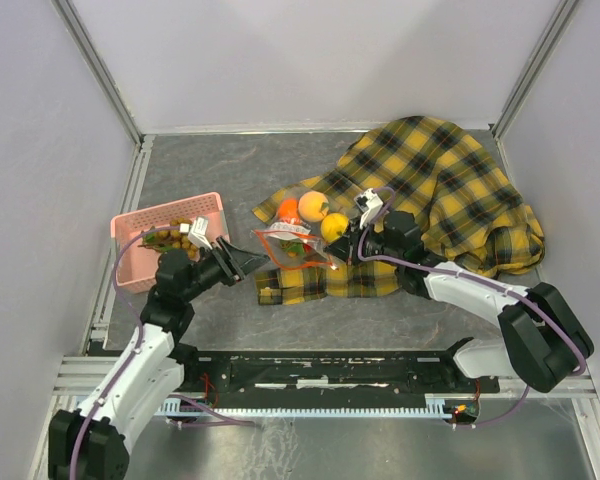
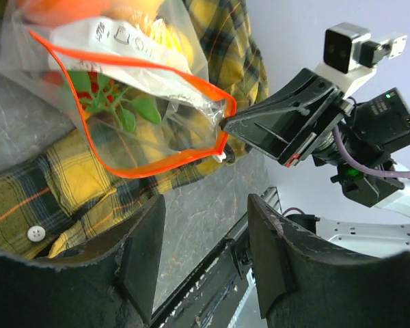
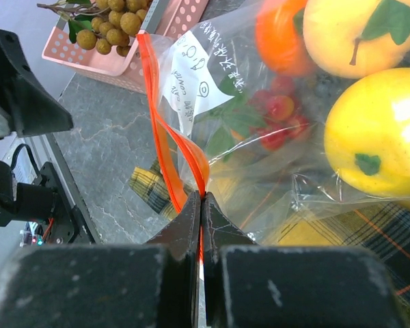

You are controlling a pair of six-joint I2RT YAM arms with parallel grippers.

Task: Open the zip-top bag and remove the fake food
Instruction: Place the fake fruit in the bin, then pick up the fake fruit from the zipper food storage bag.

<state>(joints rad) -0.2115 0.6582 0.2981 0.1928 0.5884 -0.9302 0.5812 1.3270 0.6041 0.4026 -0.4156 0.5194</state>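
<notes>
While the right tool (image 3: 201, 202) pinches one corner of the zip-top bag (image 1: 292, 243), jaws fully closed on the red-orange zip strip (image 2: 143, 171), the left tool (image 2: 205, 256) has its jaws apart with nothing between them.

The bag lies mid-surface on the yellow-black plaid cloth (image 1: 440, 190), between the two tools. The right tool comes at it from the right and holds the near right corner. The left tool points at it from the left, close to the near left edge, with no contact visible. From the left wrist, the bag sits ahead of and above the gap between the fingers.

The bag's mouth is open: the two zip edges spread into a loop and meet again at the pinched corner.

Inside the bag are an orange fruit (image 3: 280, 34) and a yellow fruit (image 3: 379, 130) toward the far end, with green leaves (image 2: 123, 109) and small red berries (image 3: 280, 119) nearer the mouth. The white label (image 3: 198, 75) sits on the plastic near the strip.

A pink basket (image 1: 130, 265) stands at the left of the dark grey surface (image 1: 230, 180), just beside the left arm. The tan-brown longan bunch (image 1: 172, 237) lies in it, outside the bag.
</notes>
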